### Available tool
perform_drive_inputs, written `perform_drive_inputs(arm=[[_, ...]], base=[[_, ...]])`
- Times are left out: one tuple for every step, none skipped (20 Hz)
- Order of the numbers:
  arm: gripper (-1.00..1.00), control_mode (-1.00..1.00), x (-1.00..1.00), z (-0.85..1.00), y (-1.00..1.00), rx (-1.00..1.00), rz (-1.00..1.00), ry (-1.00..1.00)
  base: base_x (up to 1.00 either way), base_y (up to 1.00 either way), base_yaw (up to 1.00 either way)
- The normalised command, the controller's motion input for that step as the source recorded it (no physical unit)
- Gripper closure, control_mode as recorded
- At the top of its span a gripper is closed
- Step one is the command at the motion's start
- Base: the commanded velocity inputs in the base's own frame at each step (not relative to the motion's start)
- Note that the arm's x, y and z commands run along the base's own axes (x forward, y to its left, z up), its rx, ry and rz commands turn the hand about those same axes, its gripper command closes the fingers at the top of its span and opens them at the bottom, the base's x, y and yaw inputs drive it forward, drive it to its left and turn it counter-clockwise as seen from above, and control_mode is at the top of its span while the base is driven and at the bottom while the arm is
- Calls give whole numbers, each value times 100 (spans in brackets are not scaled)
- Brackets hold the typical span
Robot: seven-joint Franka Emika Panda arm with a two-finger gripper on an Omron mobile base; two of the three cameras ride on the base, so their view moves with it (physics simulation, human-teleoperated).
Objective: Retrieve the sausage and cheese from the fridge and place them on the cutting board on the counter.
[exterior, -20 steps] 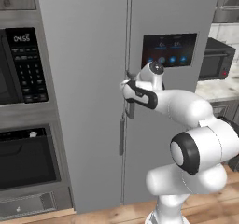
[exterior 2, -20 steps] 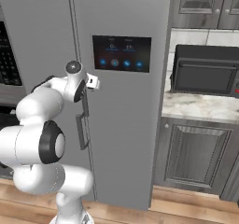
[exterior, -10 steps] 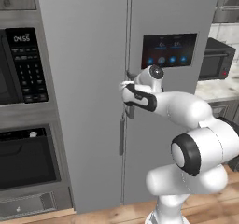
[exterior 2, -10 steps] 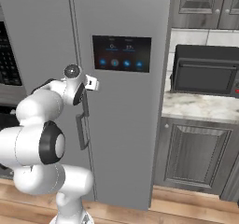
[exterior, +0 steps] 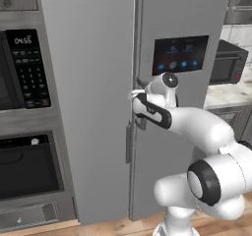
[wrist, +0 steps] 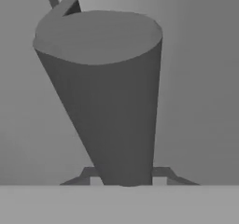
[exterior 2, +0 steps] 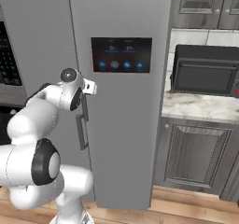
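The grey fridge (exterior: 93,82) (exterior 2: 121,22) stands with its right door slightly ajar and the left one closed, but the sausage and cheese are hidden and the cutting board is out of view. My gripper (exterior: 135,97) (exterior 2: 88,88) is pressed to the right door's vertical bar handle (exterior: 140,119) (exterior 2: 83,129), near its upper end. In the hand view the handle (wrist: 112,101) runs up from between my gripper (wrist: 127,178), whose dark fingertips (wrist: 95,180) sit tight against its sides. It is shut on the handle.
A black-panelled built-in oven (exterior: 24,68) fills the wall left of the fridge. To the right, the marbled counter (exterior 2: 200,108) (exterior: 221,95) carries a black microwave (exterior 2: 205,71) over dark grey cabinets (exterior 2: 193,155). Wooden floor lies below.
The jaws have closed from wide open onto the fridge door handle. The arm has drawn back a little and begun to pull the right door open.
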Motion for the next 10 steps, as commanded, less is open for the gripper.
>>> perform_drive_inputs(arm=[[100,-100,-81,0,-13,0,0,0],[100,-100,-83,6,-19,0,0,0],[100,-100,-74,4,-25,0,0,0],[100,-100,-69,13,-34,0,0,0],[100,-100,-61,24,-51,0,0,5],[100,-100,-56,27,-54,0,0,10],[100,-100,-59,31,-62,0,0,14],[100,-100,-59,32,-69,0,0,14],[100,-100,-66,32,-73,0,0,13],[100,-100,-66,32,-76,0,0,13]], base=[[0,0,0],[0,0,0],[0,0,0],[0,0,0],[0,0,0],[0,0,0],[0,0,0],[0,0,0],[0,0,0],[0,0,0]])
